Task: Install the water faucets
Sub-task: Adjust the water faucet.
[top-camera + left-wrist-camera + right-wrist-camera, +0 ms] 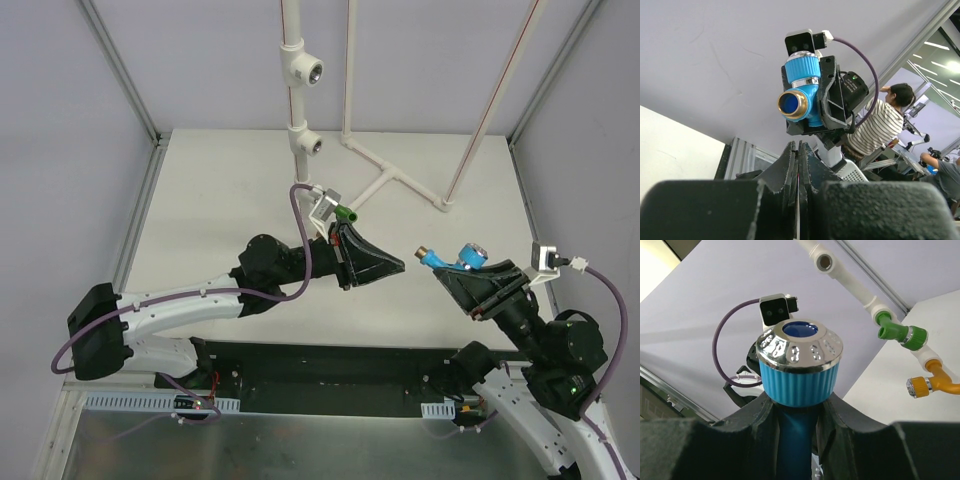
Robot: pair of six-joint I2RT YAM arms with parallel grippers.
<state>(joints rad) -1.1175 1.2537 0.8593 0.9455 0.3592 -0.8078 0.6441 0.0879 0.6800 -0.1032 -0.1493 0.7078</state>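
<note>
While grey walls [70, 120] enclose white table [220, 190], left tool [397, 266] closed empty, right tool [456, 274] clamping blue faucet [466, 254]

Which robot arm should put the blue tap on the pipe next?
Right, most likely. The right gripper is clamped on the blue tap, with its brass end sticking out free. The left gripper is shut and holds nothing. The white pipe has an open fitting waiting.

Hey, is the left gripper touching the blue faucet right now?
Apart. The top view shows bare table between the shut left gripper and the blue faucet, which the right gripper holds.
</note>
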